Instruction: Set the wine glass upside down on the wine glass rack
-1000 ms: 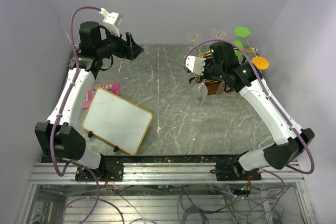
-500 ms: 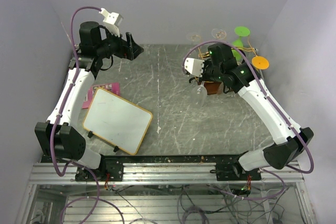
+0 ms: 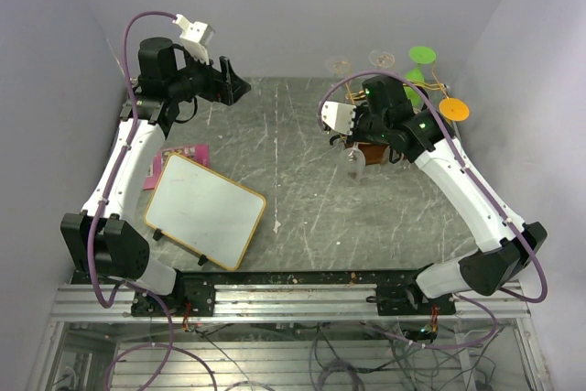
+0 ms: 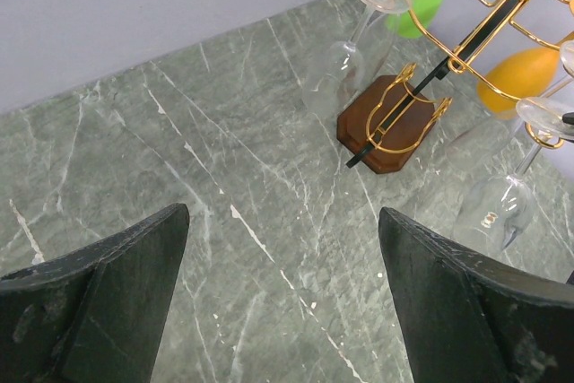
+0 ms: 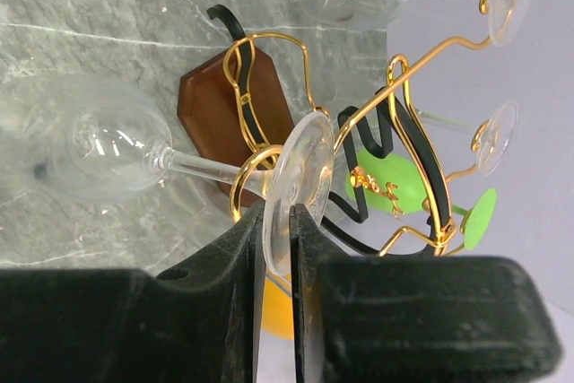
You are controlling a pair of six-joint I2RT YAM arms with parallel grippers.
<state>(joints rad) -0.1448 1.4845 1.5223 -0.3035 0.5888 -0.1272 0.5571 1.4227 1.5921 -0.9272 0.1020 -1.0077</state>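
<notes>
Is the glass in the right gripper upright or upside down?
Upside down: the right gripper pinches the foot of the glass, and the left wrist view shows its bowl hanging below the foot.

Grey marble table [image 3: 302, 135] carries whiteboard [image 3: 205, 210], pink card [image 3: 180, 154] and wine glass rack [image 4: 395, 132].

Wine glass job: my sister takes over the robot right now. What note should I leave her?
Left fingers: open, empty, above the grey marble table.
Right fingers: shut on the round foot of the clear wine glass.
Glass: upside down, stem seemingly inside a hook of the gold and black wire rack with the brown wooden base.
Done: glass brought to the hook.
Left: seat the foot on the hook, open the fingers, back away gently.
</notes>
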